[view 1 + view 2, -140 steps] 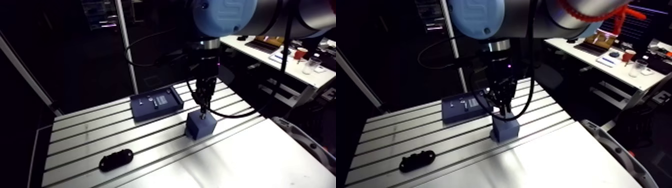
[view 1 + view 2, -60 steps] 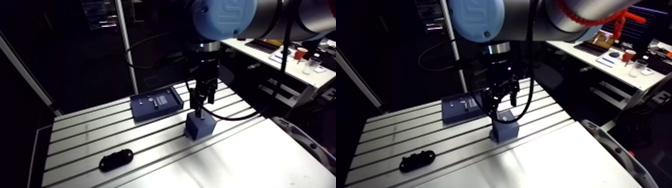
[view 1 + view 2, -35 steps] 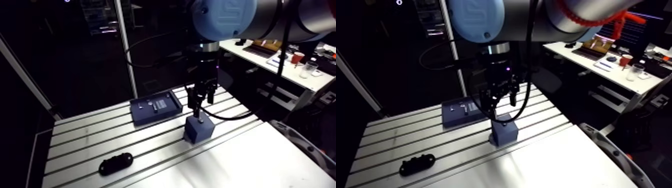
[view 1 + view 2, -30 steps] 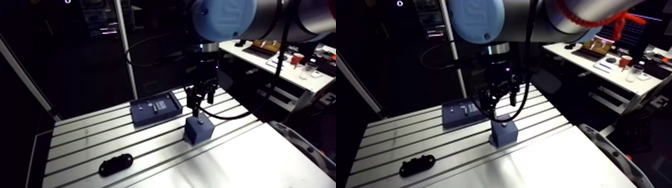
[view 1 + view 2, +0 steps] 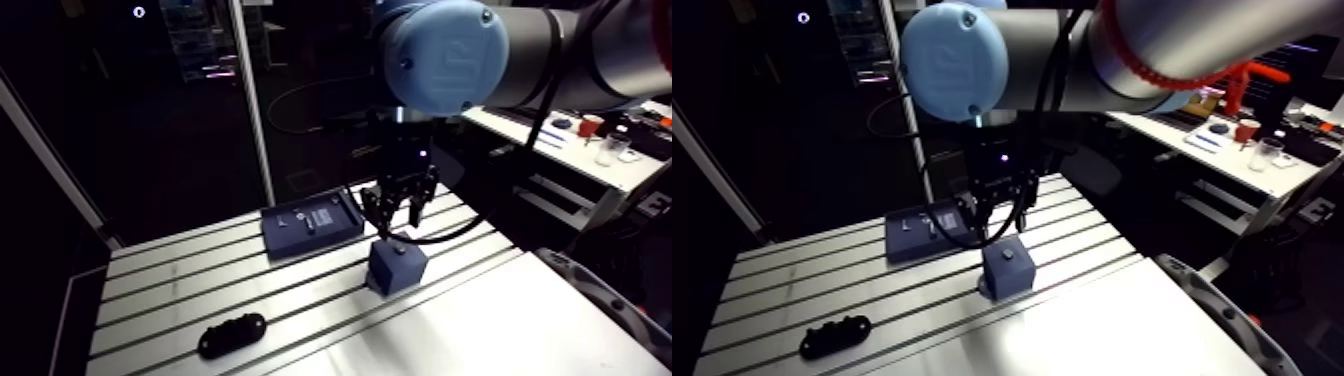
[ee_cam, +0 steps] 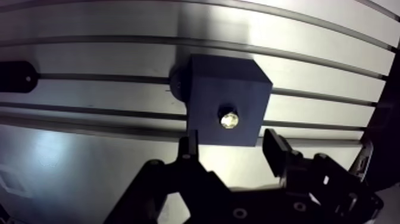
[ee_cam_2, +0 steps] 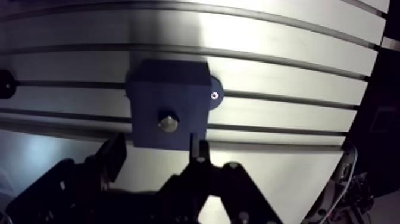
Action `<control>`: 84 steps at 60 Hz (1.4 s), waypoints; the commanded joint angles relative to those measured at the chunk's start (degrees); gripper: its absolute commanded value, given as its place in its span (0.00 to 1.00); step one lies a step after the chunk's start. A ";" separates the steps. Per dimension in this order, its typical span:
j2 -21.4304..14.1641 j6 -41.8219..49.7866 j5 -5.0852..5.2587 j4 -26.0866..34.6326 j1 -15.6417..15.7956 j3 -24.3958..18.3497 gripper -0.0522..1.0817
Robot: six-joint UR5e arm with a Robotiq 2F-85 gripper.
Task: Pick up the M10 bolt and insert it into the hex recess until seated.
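Note:
A dark blue block point(image 5: 395, 268) stands on the slotted table point(image 5: 180, 290). The M10 bolt point(image 6: 229, 120) sits upright in the recess on the block's top face, its shiny end facing the wrist camera. My gripper point(image 6: 232, 149) hangs above the block, open, with nothing between its fingers point(image 6: 189, 146). In the arm view the gripper point(image 5: 395, 215) is a short way above the block and apart from it.
A dark blue tray point(image 5: 310, 222) with small parts lies behind the block. A black oblong piece point(image 5: 232, 335) lies near the table's front left. A smooth metal sheet point(image 5: 480, 330) covers the front right of the table.
Earlier the gripper was down at the block's top with its fingers close together. It has since opened and risen, leaving the bolt in the block. The camera has shifted with the arm.

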 commanded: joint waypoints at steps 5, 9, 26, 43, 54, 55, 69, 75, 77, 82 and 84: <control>-0.55 5.34 0.37 -2.37 -0.48 0.80 0.42; -0.74 6.36 0.37 -2.39 -0.50 1.12 0.43; -2.32 8.01 1.49 -3.18 -0.56 2.73 0.42; -2.24 7.22 1.34 -3.61 -0.83 3.36 0.42; -2.15 7.04 1.25 -3.70 -0.83 3.87 0.44; -2.15 7.04 1.25 -3.70 -0.84 3.89 0.45; -1.81 6.22 1.25 -3.79 -1.02 3.98 0.46; -1.55 5.90 1.25 -3.94 -1.10 4.05 0.46; -1.45 5.90 1.25 -4.61 -1.02 4.15 0.46; -1.37 5.81 1.32 -5.32 -1.02 4.24 0.46; -1.29 5.73 1.41 -5.52 -1.02 4.24 0.46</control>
